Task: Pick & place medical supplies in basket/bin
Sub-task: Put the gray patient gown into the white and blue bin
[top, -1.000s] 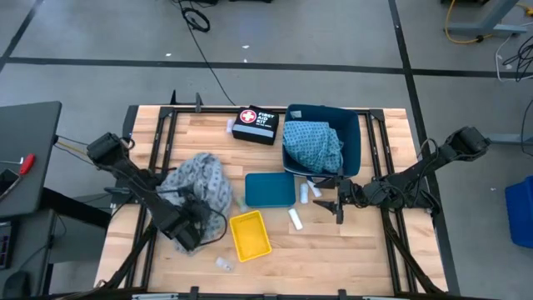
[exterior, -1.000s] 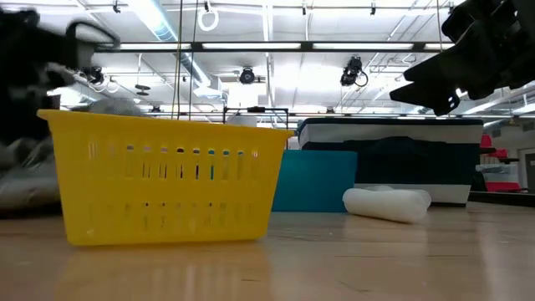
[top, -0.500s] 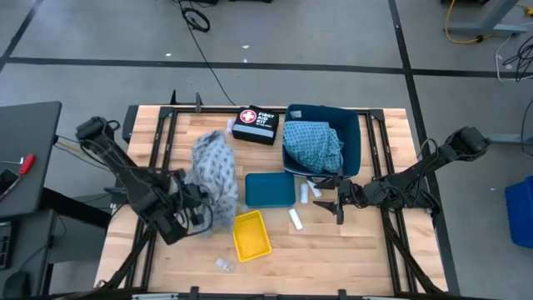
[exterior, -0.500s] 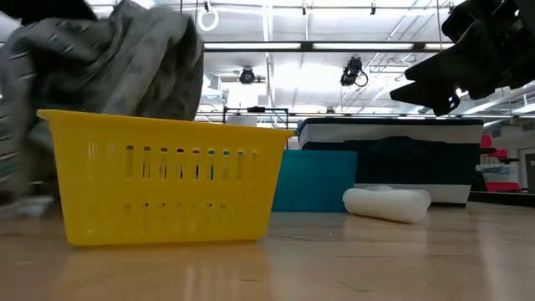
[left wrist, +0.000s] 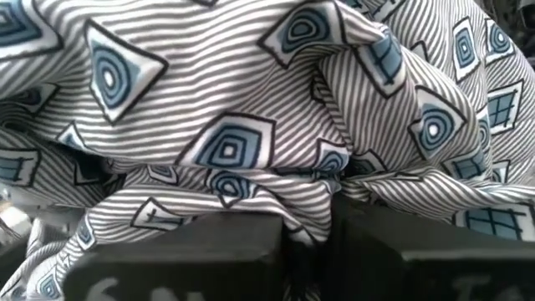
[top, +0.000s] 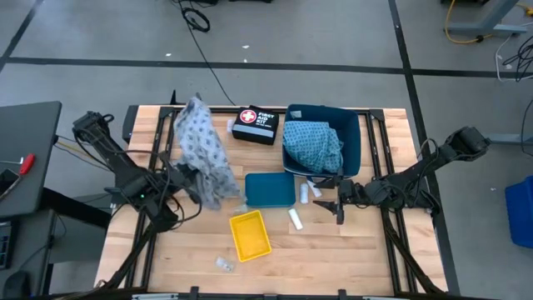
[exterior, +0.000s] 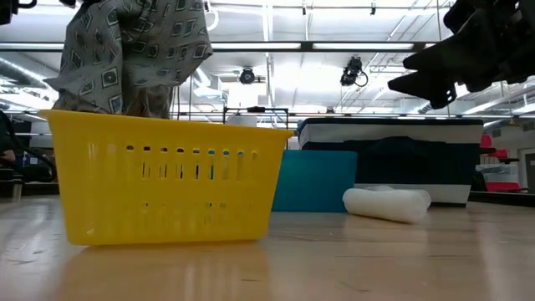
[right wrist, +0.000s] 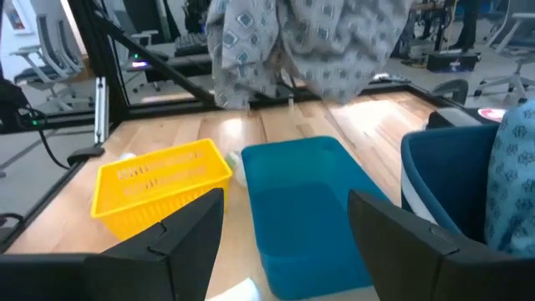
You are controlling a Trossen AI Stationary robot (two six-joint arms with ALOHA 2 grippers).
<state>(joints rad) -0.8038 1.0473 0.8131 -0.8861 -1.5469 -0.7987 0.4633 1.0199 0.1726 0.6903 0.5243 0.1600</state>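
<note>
My left gripper (top: pixel 178 177) is shut on the grey patterned cloth (top: pixel 205 152), which is raised over the table's left half; it also shows in the low view (exterior: pixel 125 52) and the right wrist view (right wrist: pixel 305 46). The blue-green cloth (top: pixel 312 146) lies bunched in the blue bin (top: pixel 353 133). White rolls (top: pixel 296 219) (top: pixel 306 193) lie on the table near my right gripper (top: pixel 337 208), which hovers open (right wrist: pixel 288 251) and touches nothing. A small clear packet (top: pixel 223 265) lies near the near edge. My left gripper pinches a bunched fold of the grey cloth (left wrist: pixel 311 219) between its two fingers (left wrist: pixel 180 255); several layers are gathered there. The cloth fills its wrist view. It hangs slack from the hold, and in the right wrist view its lower edge (right wrist: pixel 251 102) hangs above the table.
The yellow basket (top: pixel 250 235) stands near the table's middle, toward the near edge. A teal open tray stands beside the bin. A black first-aid kit (top: pixel 255 125) sits at the far edge. Bare wood lies near the right and near edges.
My left gripper has risen and moved toward the far edge, keeping its hold. The grey cloth, bunched on the table left of the yellow basket a second ago, has been lifted off it and now hangs spread out, higher and farther back.
</note>
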